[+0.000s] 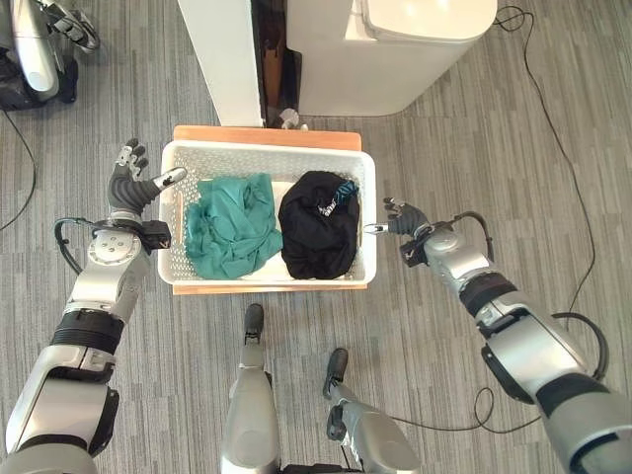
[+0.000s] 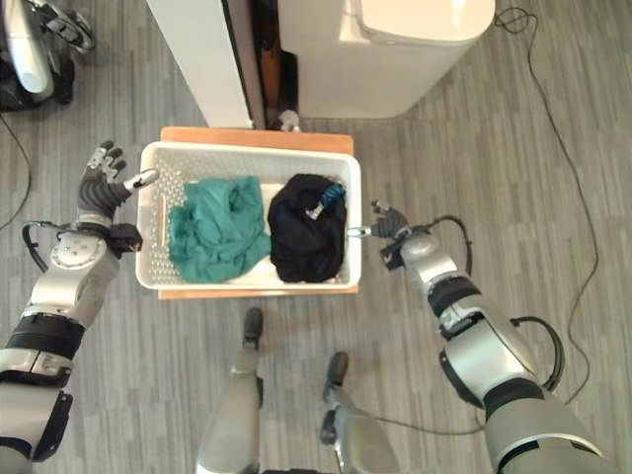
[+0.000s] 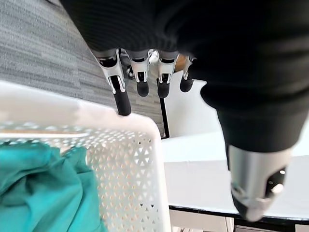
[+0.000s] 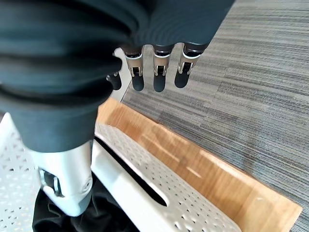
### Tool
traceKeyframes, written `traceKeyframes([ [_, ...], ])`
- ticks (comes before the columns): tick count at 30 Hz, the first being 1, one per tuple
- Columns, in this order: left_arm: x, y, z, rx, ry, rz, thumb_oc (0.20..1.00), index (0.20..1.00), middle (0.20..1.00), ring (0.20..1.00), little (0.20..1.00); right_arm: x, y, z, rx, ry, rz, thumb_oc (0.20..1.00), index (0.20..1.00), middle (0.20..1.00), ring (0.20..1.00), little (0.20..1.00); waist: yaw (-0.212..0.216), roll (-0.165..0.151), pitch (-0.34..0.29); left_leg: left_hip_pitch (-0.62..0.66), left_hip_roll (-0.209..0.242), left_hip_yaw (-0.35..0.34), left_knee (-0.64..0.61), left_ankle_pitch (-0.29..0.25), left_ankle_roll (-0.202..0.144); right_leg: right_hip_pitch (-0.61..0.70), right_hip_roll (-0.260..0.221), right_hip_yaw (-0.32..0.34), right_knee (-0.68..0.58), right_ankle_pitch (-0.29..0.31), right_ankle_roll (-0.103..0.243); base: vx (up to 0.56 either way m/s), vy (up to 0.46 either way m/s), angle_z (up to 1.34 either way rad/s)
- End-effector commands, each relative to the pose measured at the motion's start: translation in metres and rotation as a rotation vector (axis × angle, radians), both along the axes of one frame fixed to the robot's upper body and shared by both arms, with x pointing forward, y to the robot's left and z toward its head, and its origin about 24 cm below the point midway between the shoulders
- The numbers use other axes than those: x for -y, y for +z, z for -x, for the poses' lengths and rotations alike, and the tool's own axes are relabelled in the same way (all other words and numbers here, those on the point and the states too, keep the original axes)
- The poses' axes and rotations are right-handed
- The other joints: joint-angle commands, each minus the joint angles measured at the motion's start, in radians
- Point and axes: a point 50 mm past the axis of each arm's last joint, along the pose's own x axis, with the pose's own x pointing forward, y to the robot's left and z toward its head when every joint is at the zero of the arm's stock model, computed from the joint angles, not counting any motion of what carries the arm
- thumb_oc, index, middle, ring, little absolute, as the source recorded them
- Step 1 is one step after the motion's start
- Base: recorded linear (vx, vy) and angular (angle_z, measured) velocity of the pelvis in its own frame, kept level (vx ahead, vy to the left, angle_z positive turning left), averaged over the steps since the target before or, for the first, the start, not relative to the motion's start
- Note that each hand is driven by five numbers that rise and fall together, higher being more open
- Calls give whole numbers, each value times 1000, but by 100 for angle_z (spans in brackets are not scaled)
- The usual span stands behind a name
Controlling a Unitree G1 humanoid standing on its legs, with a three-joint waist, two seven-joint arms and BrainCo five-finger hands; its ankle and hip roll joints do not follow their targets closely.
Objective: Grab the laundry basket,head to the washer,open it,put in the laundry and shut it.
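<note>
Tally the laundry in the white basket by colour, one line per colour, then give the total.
Teal garment: 1
Black garment: 1
Total: 2 pieces of laundry, lying side by side in the white basket, the teal one toward the left hand and the black one toward the right hand.

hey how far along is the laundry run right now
Early. Nothing looks finished: the white laundry basket sits on a low wooden stand with the green cloth and black cloth inside. Left hand and right hand flank its ends, open, not gripping. Lifting, walking, loading and shutting remain.
</note>
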Motion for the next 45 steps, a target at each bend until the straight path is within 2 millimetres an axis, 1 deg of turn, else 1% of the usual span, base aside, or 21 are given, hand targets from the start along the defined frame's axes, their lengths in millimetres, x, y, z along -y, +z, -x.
traceKeyframes([
  [1,-8,31,9,116,14,-107,1000,1000,1000,1000,1000,14,11,0,72,-11,24,1000,1000,1000,1000,1000,12,-18,-43,22,15,9,46,-85,3,-89,-81,1,13,48,40,0,0,0],
  [6,-19,34,15,66,46,-240,1000,1000,1000,1000,1000,16,9,4,77,6,24,1000,1000,1000,1000,1000,12,-15,-43,23,14,13,51,-92,4,-87,-85,0,16,47,40,0,0,0],
  [7,-27,35,16,17,57,-307,1000,1000,1000,1000,1000,20,11,4,82,6,27,1000,1000,1000,1000,1000,13,-9,-39,23,12,14,52,-93,5,-88,-86,1,17,49,40,0,0,0],
  [8,-50,43,20,-75,161,-480,1000,1000,1000,1000,1000,21,14,4,86,9,28,1000,1000,1000,1000,1000,13,-6,-34,30,15,17,53,-99,4,-83,-85,1,15,47,41,-18,3,-3],
  [9,-50,44,20,-73,160,-482,1000,1000,1000,1000,1000,21,14,3,87,8,27,1000,1000,1000,1000,1000,14,-7,-34,27,14,17,52,-95,4,-86,-86,1,14,50,41,0,0,0],
  [10,-64,49,22,-124,245,-583,1000,1000,1000,1000,1000,20,18,4,101,22,33,1000,1000,1000,1000,1000,12,-8,-32,27,16,19,52,-95,3,-86,-86,1,13,50,42,0,0,0],
  [12,-75,46,26,-193,306,-659,1000,1000,1000,1000,1000,22,25,6,141,25,26,1000,1000,1000,1000,1000,9,-13,-29,25,18,21,53,-96,3,-88,-87,0,13,51,43,0,0,0],
  [13,-74,39,25,-212,297,-639,1000,1000,1000,1000,1000,27,26,8,154,14,30,1000,1000,1000,1000,1000,7,-13,-25,24,18,20,54,-97,3,-89,-88,-3,14,50,43,0,0,0],
  [17,-72,33,18,-251,278,-632,1000,1000,1000,1000,1000,36,29,8,156,-1,35,1000,1000,1000,1000,1000,4,-8,-20,23,18,20,53,-95,4,-89,-91,-7,14,51,44,-14,11,3],
  [18,-63,30,10,-247,235,-587,1000,1000,1000,1000,1000,39,28,9,149,-7,33,1000,1000,1000,1000,1000,2,-6,-17,22,18,20,53,-92,4,-90,-92,-10,13,53,44,0,0,0],
  [19,-63,31,10,-246,233,-587,1000,1000,1000,1000,1000,39,28,9,149,-8,32,1000,1000,1000,1000,1000,3,-5,-17,21,18,19,53,-92,4,-90,-92,-10,13,53,44,0,0,0],
  [21,-52,30,3,-230,175,-532,1000,1000,1000,1000,1000,43,28,9,141,-16,36,1000,1000,1000,1000,1000,1,0,-14,19,18,19,50,-87,4,-91,-92,-14,12,54,45,0,0,0],
  [22,-42,26,-2,-220,118,-474,1000,1000,1000,1000,1000,44,26,9,131,-19,33,1000,1000,1000,1000,1000,0,4,-10,17,17,18,47,-83,4,-92,-92,-18,11,55,45,0,0,0],
  [23,-42,26,-3,-220,117,-473,1000,1000,1000,1000,1000,44,26,9,131,-19,33,1000,1000,1000,1000,1000,0,4,-10,17,17,17,47,-83,4,-92,-92,-18,11,55,45,0,0,0],
  [27,-12,20,-14,-145,-35,-264,1000,1000,1000,1000,1000,42,16,12,84,-1,-3,1000,1000,1000,1000,1000,-4,15,-2,17,15,13,48,-78,4,-93,-92,-23,10,59,47,0,0,0],
  [30,-4,15,-15,-159,-88,-231,1000,1000,1000,1000,1000,43,17,12,75,13,22,1000,1000,1000,1000,1000,-5,18,1,16,16,14,53,-78,4,-95,-91,-24,12,61,49,0,0,0],
  [36,-6,19,-20,-218,-82,-308,1000,1000,1000,1000,1000,48,17,10,61,-8,49,1000,1000,1000,1000,1000,-7,27,7,11,15,16,64,-80,5,-100,-92,-22,18,61,50,0,0,0],
  [38,-8,15,-23,-260,-72,-332,1000,1000,1000,1000,1000,52,17,8,50,-31,62,1000,1000,1000,1000,1000,-8,31,9,9,15,16,65,-80,5,-103,-93,-21,19,62,51,0,0,0],
  [43,-13,8,-30,-340,-25,-367,1000,1000,1000,1000,1000,48,22,2,46,-45,89,1000,1000,1000,1000,1000,-11,32,15,2,16,17,66,-78,6,-112,-93,-21,23,62,50,0,0,0],
  [44,-20,5,-33,-393,22,-390,1000,1000,1000,1000,1000,41,25,-2,49,-36,100,1000,1000,1000,1000,1000,-13,30,23,2,17,18,68,-79,6,-117,-89,-17,26,61,49,0,0,0],
  [45,-20,5,-33,-393,22,-390,1000,1000,1000,1000,1000,41,25,-2,49,-36,100,1000,1000,1000,1000,1000,-14,29,21,-2,16,17,69,-78,6,-119,-90,-18,26,62,50,0,0,0],
])
